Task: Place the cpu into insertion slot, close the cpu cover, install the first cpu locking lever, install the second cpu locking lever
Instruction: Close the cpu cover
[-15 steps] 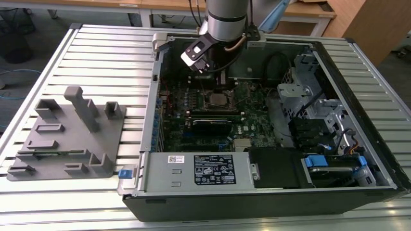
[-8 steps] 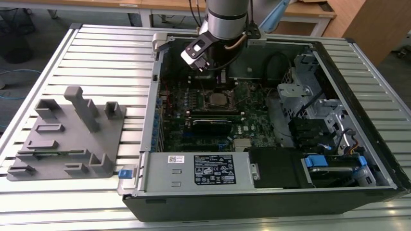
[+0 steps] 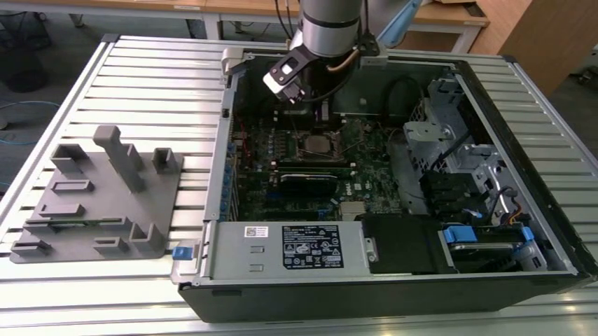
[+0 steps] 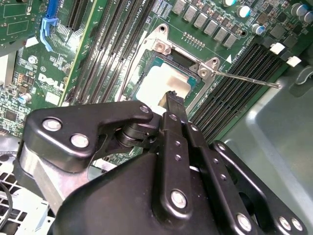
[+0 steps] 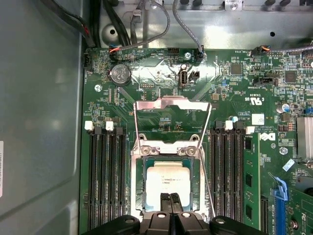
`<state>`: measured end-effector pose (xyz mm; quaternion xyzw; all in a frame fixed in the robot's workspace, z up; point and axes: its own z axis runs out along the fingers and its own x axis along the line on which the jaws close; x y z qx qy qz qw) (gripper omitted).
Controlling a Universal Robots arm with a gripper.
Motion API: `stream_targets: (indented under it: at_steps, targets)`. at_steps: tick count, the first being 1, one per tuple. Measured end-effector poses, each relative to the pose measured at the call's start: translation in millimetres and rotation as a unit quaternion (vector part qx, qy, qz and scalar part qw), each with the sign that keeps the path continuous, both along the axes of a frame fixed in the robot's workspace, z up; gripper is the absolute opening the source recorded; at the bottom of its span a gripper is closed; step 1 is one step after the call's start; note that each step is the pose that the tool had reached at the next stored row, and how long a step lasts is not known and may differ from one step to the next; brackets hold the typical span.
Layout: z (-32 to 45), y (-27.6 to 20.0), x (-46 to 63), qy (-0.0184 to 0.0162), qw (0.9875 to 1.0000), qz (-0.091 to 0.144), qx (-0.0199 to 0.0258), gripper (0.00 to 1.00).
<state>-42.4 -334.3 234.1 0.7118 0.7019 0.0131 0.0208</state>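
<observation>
We note silver-tan square cpu point(image 5: 167, 180) in black-framed insertion slot point(image 5: 139, 192); silvery frame cpu cover point(image 5: 172, 104) open beside slot; gripper point(image 5: 169, 197) above slot, closed, empty

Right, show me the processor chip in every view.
Exterior view: chip mid-board, by the end of the arm.
First wrist view: chip between the memory slots, at the shut jaws' tips.
Second wrist view: pale chip just beyond the jaws.
Shared landmark: those long black memory slots flanking it.

Exterior view looks down from well back over the whole computer case point(image 3: 374, 301); both wrist views sit close above the cpu point(image 5: 168, 178) point(image 4: 164, 85), one straight down, one slanted
</observation>
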Motion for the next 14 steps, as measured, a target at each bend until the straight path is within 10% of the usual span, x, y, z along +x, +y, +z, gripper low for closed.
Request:
stream_targets:
  at_steps: [14]
  targets:
    - [4.8,0.0,0.0,-0.0001,1.0,0.0,0.0002,0.11]
